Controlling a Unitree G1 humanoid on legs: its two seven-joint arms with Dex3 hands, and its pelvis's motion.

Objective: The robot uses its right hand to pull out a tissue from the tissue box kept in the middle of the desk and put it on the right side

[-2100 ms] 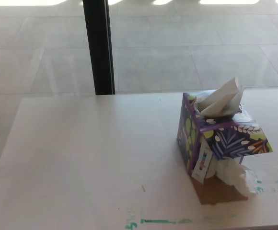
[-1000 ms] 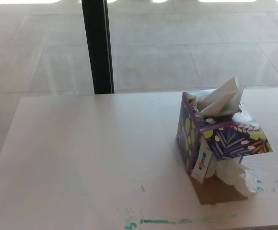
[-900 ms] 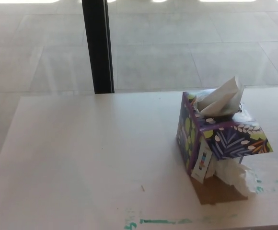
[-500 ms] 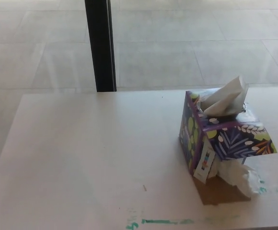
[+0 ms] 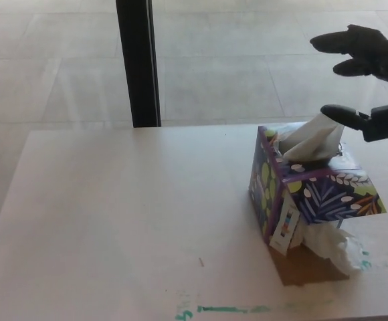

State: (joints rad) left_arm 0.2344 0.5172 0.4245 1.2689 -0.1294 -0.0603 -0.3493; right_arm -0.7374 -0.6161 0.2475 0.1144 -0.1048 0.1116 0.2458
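Note:
A purple tissue box [image 5: 308, 197] with a leaf print stands on the pale desk [image 5: 127, 221], toward the right. A white tissue [image 5: 312, 140] sticks up out of its top. One side flap hangs open, and a crumpled tissue [image 5: 334, 246] spills out at its lower right. My right hand [image 5: 371, 77] comes in from the upper right, open, its fingers spread. Its thumb tip hovers just by the upper right of the tissue's peak; whether they touch I cannot tell. The left hand does not show.
A black post [image 5: 138, 63] stands behind the desk's far edge. Beyond it lies a tiled floor [image 5: 247, 60]. Green marks [image 5: 227, 309] run along the desk near its front edge.
My right hand has come in from the upper right edge and now hangs over the tissue box. The view has shifted slightly. The box and tissues have stayed put.

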